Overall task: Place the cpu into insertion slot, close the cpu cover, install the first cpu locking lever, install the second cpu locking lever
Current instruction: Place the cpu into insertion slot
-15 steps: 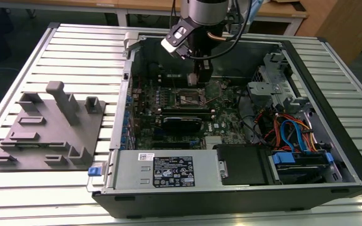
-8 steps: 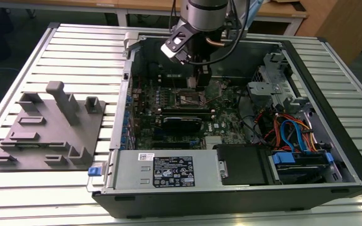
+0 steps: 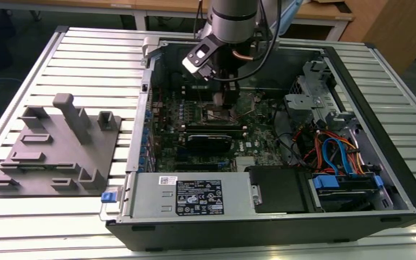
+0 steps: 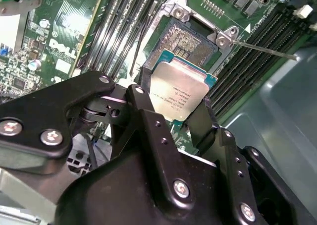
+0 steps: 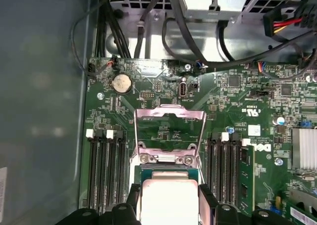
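Open computer case (image 3: 266,235) lying on its side on the slatted desk (image 3: 85,49); in the exterior view the arm (image 3: 229,21) enters it from twelve o'clock. We see the jaws closed on the cpu (image 4: 181,91), one black pad against each of two opposite edges. This grip leaves the pale metal top turned towards the wrist cameras and the contact side turned towards the motherboard (image 3: 255,149).

In the second wrist view the insertion slot (image 4: 190,36) lies just beyond the cpu with most of its pin field bare. The cpu hangs over the slot's near edge, and we judge it not yet seated.

In the first wrist view the cpu cover (image 5: 171,112) stands swung open on its hinge, and the green board shows through its window. We take it to be folded back so that the slot can be reached from above. A thin locking lever (image 4: 262,49) juts out sideways from the corner of the socket frame. We read it as released, which would be why the cover is free to stand open. Rows of memory slots (image 5: 106,170) flank the socket on both sides, which leaves the jaws little room to either side.

In the exterior view a grey fixture plate (image 3: 49,157) rests on the desk at nine o'clock from the case, well apart from the work. A silver labelled box (image 3: 186,195) fills the case at six o'clock, and blue and orange cables (image 3: 338,157) run at four o'clock
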Action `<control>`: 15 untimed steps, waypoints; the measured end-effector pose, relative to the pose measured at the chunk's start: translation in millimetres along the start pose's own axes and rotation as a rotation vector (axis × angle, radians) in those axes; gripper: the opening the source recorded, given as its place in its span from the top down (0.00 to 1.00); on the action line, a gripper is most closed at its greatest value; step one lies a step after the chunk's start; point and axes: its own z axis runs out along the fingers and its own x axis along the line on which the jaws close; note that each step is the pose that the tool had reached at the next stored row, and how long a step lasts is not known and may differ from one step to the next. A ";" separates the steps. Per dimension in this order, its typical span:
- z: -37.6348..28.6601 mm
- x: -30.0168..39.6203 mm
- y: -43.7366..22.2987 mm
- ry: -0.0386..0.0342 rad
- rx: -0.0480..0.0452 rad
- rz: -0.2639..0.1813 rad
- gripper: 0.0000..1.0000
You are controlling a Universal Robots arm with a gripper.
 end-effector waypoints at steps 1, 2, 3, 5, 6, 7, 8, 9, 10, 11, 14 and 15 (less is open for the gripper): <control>1.6 0.0 -0.5 0.0000 -0.0001 0.000 0.46; 2.9 0.0 -1.1 0.0000 -0.0002 0.001 0.46; 4.2 0.0 -1.7 -0.0001 -0.0001 0.001 0.46; 5.8 0.0 -2.9 -0.0002 -0.0001 0.003 0.46; 6.6 0.0 -3.3 -0.0003 -0.0001 0.004 0.46; 7.5 0.0 -3.4 -0.0005 0.0000 0.005 0.46; 8.8 -0.1 -3.5 -0.0004 -0.0001 0.005 0.46; 10.5 -0.1 -3.8 -0.0004 -0.0001 0.006 0.46; 12.1 -0.2 -4.0 -0.0005 0.0000 0.006 0.46; 13.6 -0.2 -4.1 -0.0005 -0.0001 0.006 0.46; 16.9 -0.2 -4.5 -0.0004 -0.0001 0.006 0.46; 17.6 -0.2 -4.8 -0.0004 -0.0002 0.006 0.46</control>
